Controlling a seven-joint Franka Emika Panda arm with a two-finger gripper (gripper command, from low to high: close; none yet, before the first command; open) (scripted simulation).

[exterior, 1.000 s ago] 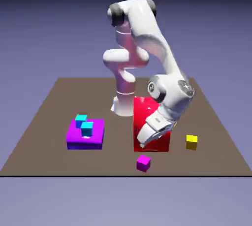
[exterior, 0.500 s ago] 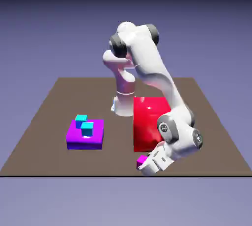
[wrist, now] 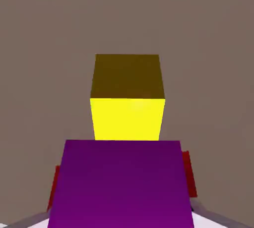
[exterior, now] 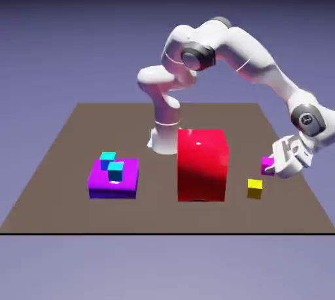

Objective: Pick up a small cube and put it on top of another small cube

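Observation:
The small cube [exterior: 267, 165], magenta-pink, hangs in the air with my gripper [exterior: 272, 166] shut on it, at the exterior view's right. It sits a little above and to the right of the yellow cube [exterior: 254, 188], which rests on the brown table. In the hand view the magenta small cube [wrist: 121, 182] fills the bottom middle between my jaws and hides most of the fingers. The yellow cube [wrist: 127, 103] shows just beyond it, apart from it.
A tall red block [exterior: 202, 165] stands mid-table, left of the yellow cube. A flat purple slab [exterior: 124, 181] at the left carries two cyan cubes [exterior: 108, 159] [exterior: 116, 170]. The table's front edge [exterior: 163, 232] runs close below the yellow cube.
The gripper dropped to the magenta cube near the front edge, shut on it, lifted it and swung to the exterior view's right, over by the yellow cube.

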